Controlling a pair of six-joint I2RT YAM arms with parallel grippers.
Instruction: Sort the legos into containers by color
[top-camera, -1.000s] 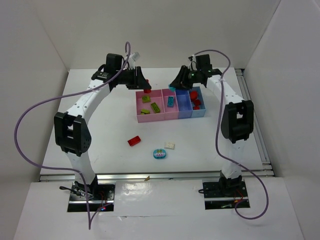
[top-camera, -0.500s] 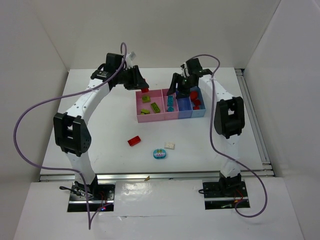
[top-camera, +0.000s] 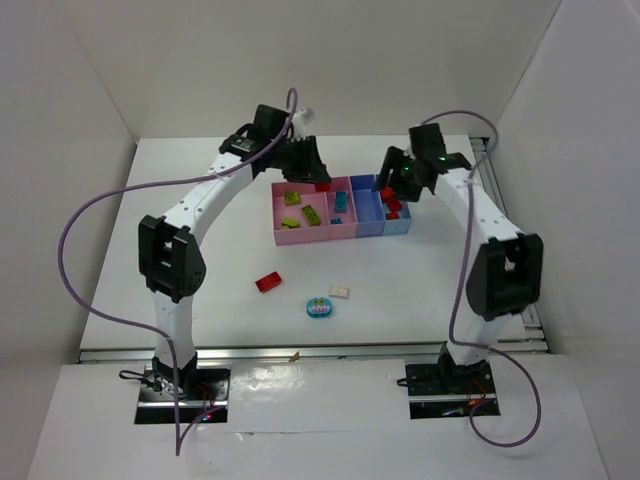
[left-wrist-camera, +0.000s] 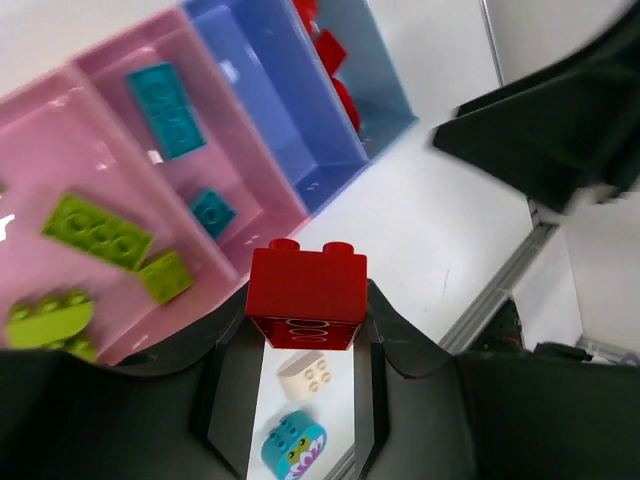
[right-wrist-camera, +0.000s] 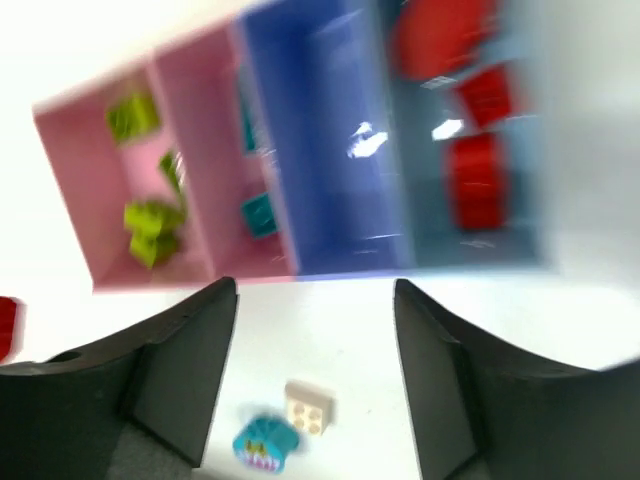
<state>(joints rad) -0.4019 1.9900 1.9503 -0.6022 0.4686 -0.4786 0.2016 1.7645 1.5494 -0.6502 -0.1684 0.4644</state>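
Note:
My left gripper (top-camera: 318, 180) is shut on a red lego (left-wrist-camera: 306, 295), held above the back edge of the pink bins; the brick also shows from above (top-camera: 323, 186). My right gripper (right-wrist-camera: 312, 300) is open and empty, hovering over the light blue bin (top-camera: 404, 224), which holds red legos (right-wrist-camera: 480, 180). The wide pink bin (top-camera: 285, 236) holds yellow-green legos (left-wrist-camera: 97, 232). The narrow pink bin (top-camera: 345, 228) holds teal legos (left-wrist-camera: 167, 96). The blue bin (top-camera: 368, 226) looks empty. On the table lie a red lego (top-camera: 268, 282), a cream lego (top-camera: 340, 290) and a teal-and-pink lego (top-camera: 319, 308).
The four bins stand side by side in a row at the back middle of the white table. White walls close in the back and both sides. A metal rail (top-camera: 520, 290) runs along the table's right edge. Purple cables loop from both arms.
My left gripper has carried the red lego to the right, from the wide pink bin's back left corner to near the narrow pink bin. My right arm has swung right, over the light blue bin.

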